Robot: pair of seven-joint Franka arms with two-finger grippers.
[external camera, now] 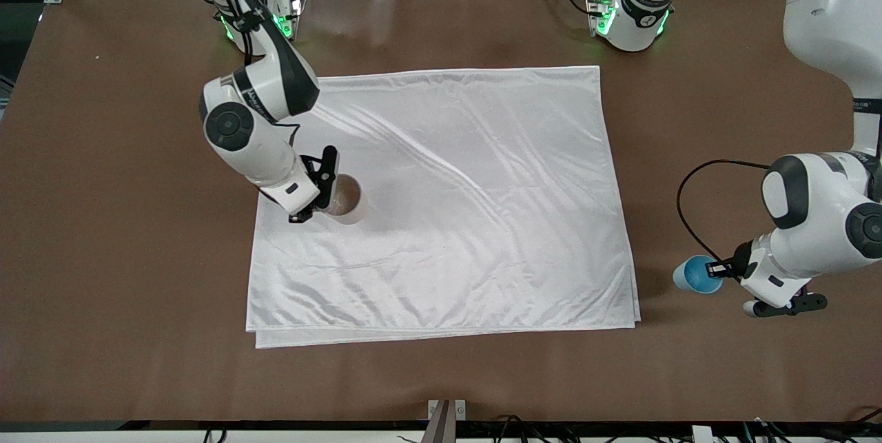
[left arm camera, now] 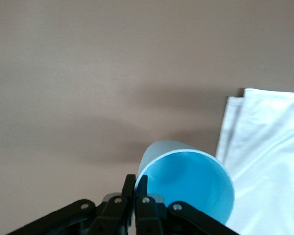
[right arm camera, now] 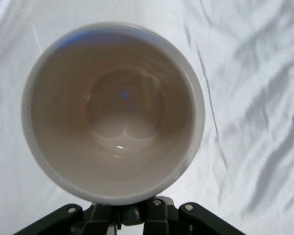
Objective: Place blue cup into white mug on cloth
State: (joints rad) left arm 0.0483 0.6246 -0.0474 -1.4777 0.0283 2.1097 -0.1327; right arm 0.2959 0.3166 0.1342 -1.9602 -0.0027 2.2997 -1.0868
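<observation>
Our blue cup point(external camera: 696, 275) sits nearest the camera, off the cloth point(external camera: 448, 209) at the left arm's end of the table, and the left gripper point(external camera: 720, 268) pinches its rim, one finger inside. We think it is light, thin and a bit slippery, so the rim is a good place to hold. Above the cloth, the right gripper point(external camera: 318, 188) seems to clamp the white mug point(external camera: 346, 200) by its handle, though that is hidden.
</observation>
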